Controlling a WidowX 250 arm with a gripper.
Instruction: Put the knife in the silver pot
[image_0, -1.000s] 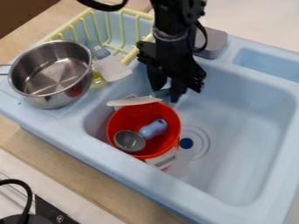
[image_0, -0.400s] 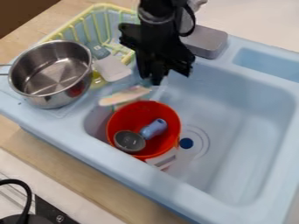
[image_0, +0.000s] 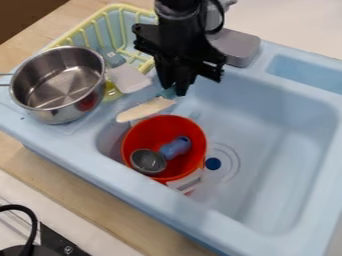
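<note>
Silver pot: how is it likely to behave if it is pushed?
The silver pot should slide rather than roll, as its bottom looks flat. Its metallic shine suggests stiffness. Its thin-looking wall hints it may be light for its size.

Here the gripper (image_0: 176, 92) is holding the knife (image_0: 144, 110) by its teal handle, near the red pot (image_0: 139, 136)! The silver pot (image_0: 59, 85) is sitting beside the yellow rack (image_0: 110, 25).

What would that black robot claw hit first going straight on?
Pointing down with the knife, the gripper would probably meet the back rim of the red pot, though depth is unclear and it might reach the sink wall instead.
</note>
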